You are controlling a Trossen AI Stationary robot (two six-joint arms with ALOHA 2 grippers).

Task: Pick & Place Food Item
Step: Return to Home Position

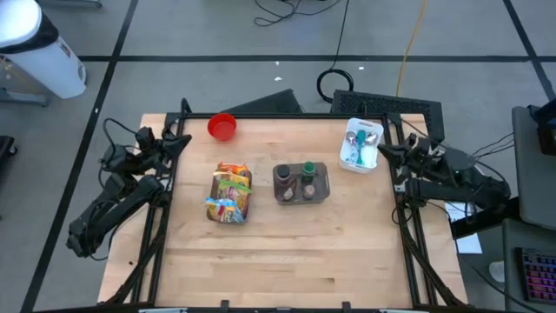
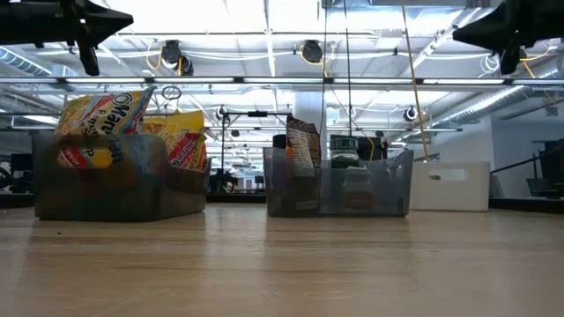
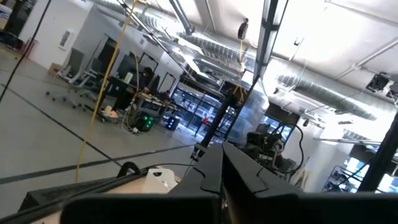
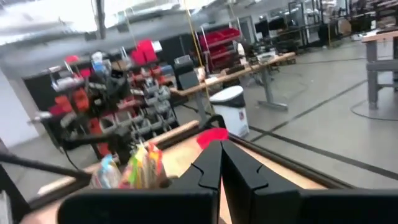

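Observation:
A clear bin of bright snack packets stands left of the table's middle, also seen in the low view and the right wrist view. Beside it stands a clear bin with small bottles and a packet. My left gripper hangs shut at the table's left edge, above the wood, its fingertips together. My right gripper hangs shut at the right edge, near the white tray, its fingertips together. Neither touches anything.
A red bowl sits at the far left of the table. A white tray with utensils lies at the far right, next to my right gripper. Bare wood stretches along the near half of the table.

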